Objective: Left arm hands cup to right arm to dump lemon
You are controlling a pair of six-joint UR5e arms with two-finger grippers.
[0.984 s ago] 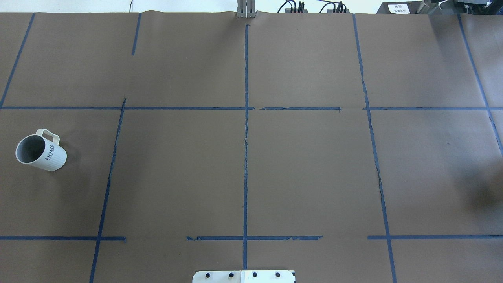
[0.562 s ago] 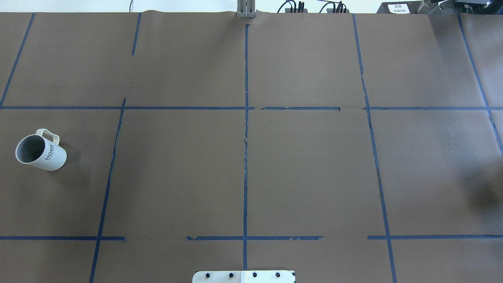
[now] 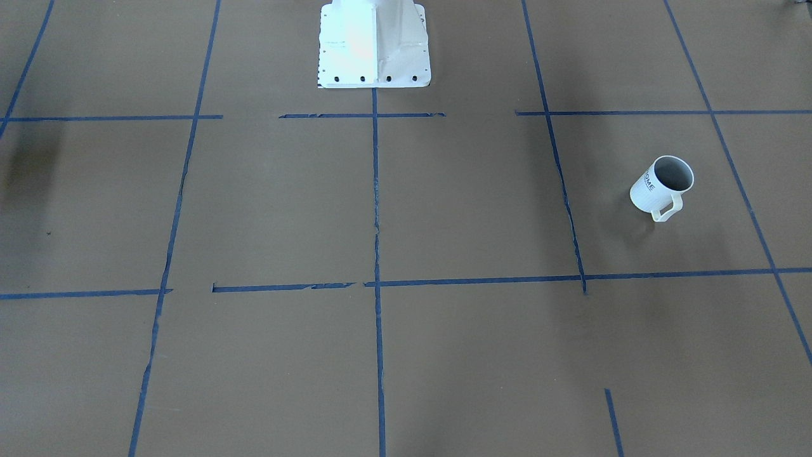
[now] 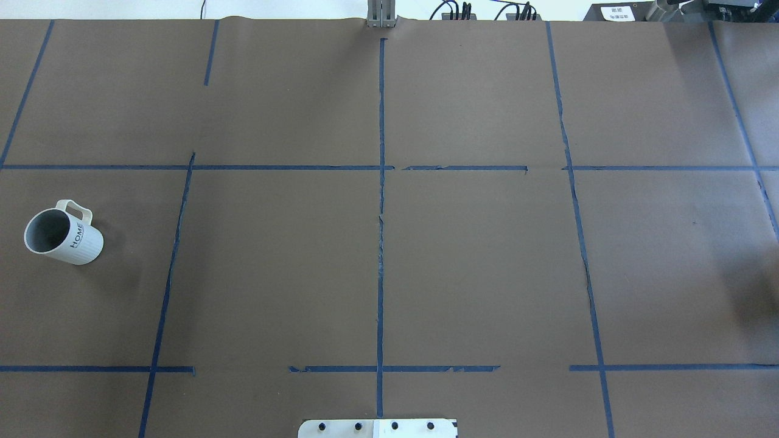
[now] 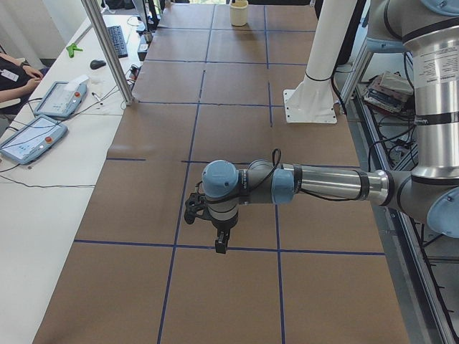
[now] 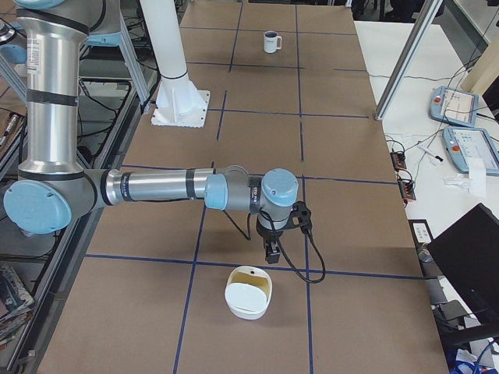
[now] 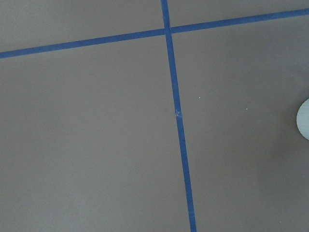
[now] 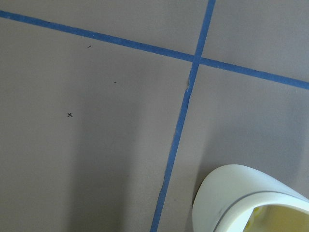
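Shadow (image 4: 753,286) is the only thing that differs from 1 s ago: the dark patch at 4 o'clock on the overhead view's edge has shifted slightly. The cup (image 4: 63,236) has not shifted. It sits at 9 o'clock on the brown table (image 4: 475,255), in the taped square outside the left-hand blue tape line (image 4: 172,255), with nothing touching it.

The cup stands upright on its base, long axis vertical, mouth up and grey inside showing. Its handle (image 4: 74,208) points to 12 o'clock in the overhead view, away from the robot. In the front-facing view the cup (image 3: 660,185) lies at 3 o'clock and the handle (image 3: 667,211) points to 6 o'clock. The "HOME" lettering (image 4: 77,234) faces 3 o'clock overhead, toward the table's middle. From the right-end camera the cup (image 6: 270,41) is small, upright, at 12 o'clock.

The left gripper (image 5: 221,247) shows only from the left-end camera, pointing down over a tape line; whether its claw is spread or pressed together cannot be told. The right gripper (image 6: 272,254) shows only from the right-end camera, pointing down just at 12 o'clock of a pale tub (image 6: 249,293) with a yellow inside; its claw's state cannot be told either. The right wrist view has that tub (image 8: 253,200) at 5 o'clock. The left wrist view has a pale curved edge at 3 o'clock, too little of it to identify. The robot's white base plate (image 4: 377,427) sits at 6 o'clock overhead.
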